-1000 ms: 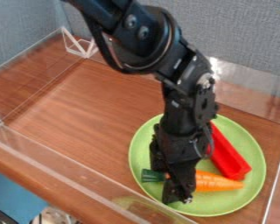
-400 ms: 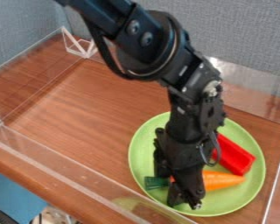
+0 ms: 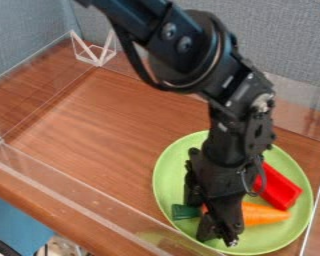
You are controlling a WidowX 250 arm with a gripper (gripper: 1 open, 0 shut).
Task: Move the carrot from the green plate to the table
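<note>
Hand (image 3: pixel 219 218) points straight down over the green plate (image 3: pixel 174 170), fingers closed around the carrot (image 3: pixel 254 214) near its leafy end, apparently for lifting. Red block (image 3: pixel 279 186) lies just beyond. Desk (image 3: pixel 83 120) awaits placement.
</note>
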